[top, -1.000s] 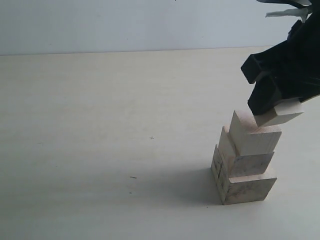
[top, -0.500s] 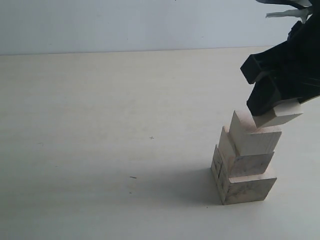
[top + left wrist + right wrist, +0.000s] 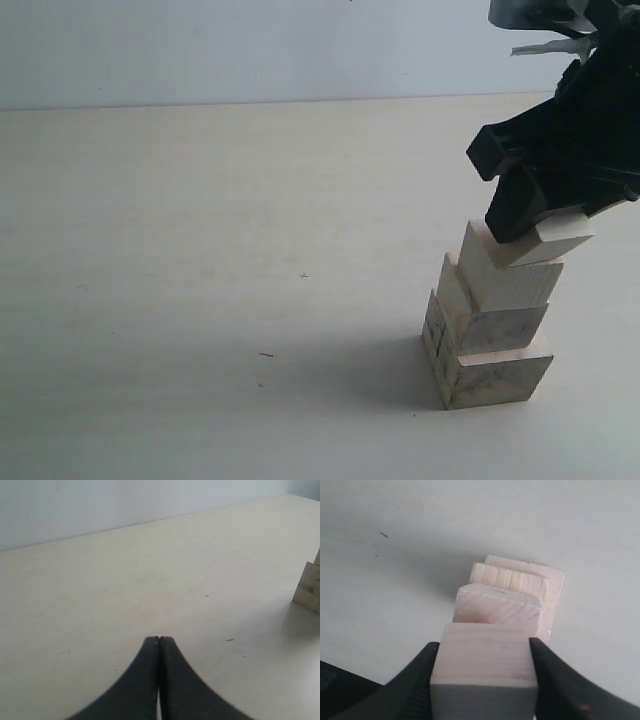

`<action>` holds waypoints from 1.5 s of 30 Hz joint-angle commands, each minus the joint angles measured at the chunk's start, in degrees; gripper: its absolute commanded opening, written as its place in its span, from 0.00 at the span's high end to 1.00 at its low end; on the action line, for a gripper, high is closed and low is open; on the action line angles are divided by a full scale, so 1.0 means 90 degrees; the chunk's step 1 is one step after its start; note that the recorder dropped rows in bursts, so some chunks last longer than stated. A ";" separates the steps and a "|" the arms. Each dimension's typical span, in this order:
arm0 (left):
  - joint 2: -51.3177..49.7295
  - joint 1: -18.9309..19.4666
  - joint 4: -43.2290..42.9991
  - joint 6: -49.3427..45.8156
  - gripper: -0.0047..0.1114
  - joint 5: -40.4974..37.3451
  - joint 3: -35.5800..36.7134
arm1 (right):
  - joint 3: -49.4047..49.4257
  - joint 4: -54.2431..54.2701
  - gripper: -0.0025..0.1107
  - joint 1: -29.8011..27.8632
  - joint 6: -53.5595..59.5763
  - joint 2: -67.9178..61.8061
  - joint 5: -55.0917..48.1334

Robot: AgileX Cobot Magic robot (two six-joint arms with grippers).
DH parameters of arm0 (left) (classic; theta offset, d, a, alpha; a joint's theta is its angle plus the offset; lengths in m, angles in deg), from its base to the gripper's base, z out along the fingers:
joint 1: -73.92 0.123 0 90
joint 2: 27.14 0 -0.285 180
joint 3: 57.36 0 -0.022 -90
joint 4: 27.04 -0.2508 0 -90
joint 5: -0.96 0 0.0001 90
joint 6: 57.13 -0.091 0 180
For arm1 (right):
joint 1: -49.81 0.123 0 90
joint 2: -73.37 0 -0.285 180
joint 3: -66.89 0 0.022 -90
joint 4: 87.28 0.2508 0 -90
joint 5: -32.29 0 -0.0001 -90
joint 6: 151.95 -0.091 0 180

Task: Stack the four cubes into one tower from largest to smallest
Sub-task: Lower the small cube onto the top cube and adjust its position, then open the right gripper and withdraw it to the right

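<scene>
The left claw (image 3: 159,642) is matte black. It has two smooth fingers (image 3: 135,690), broad at the base, that sweep in curved outlines to narrow, blunt tips, with a thin straight seam between them. The right claw (image 3: 535,228) is black too; in the exterior view it is a blocky, angular housing with squared lugs. Pale thin strips (image 3: 548,46) stick out near its upper part; what they are cannot be told. Its fingers (image 3: 415,685) look smooth and faintly glossy, with a small brownish fleck on one.
</scene>
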 commanded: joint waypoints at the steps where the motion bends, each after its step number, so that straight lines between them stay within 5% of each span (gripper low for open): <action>1: 0.0042 0.0036 -0.0017 -0.0002 0.96 0.0039 0.0020 | 0.0019 -0.0050 0.88 0.0007 0.0061 -0.0023 0.0041; 7: 0.0042 0.0036 -0.0017 -0.0002 0.96 0.0039 0.0020 | 0.0019 -0.0024 0.62 0.0007 0.0044 -0.0102 0.0041; 18: 0.0042 0.0036 -0.0017 -0.0002 0.96 0.0039 0.0020 | 0.0019 0.0030 0.60 0.0007 0.0044 -0.0105 0.0041; 28: 0.0042 0.0036 -0.0017 -0.0002 0.96 0.0039 0.0020 | 0.0019 0.0042 0.43 0.0007 0.0102 -0.0105 0.0053; 45: 0.0042 0.0036 -0.0017 -0.0002 0.96 0.0039 0.0020 | 0.0007 0.0099 0.43 0.0007 0.0158 0.0317 0.0714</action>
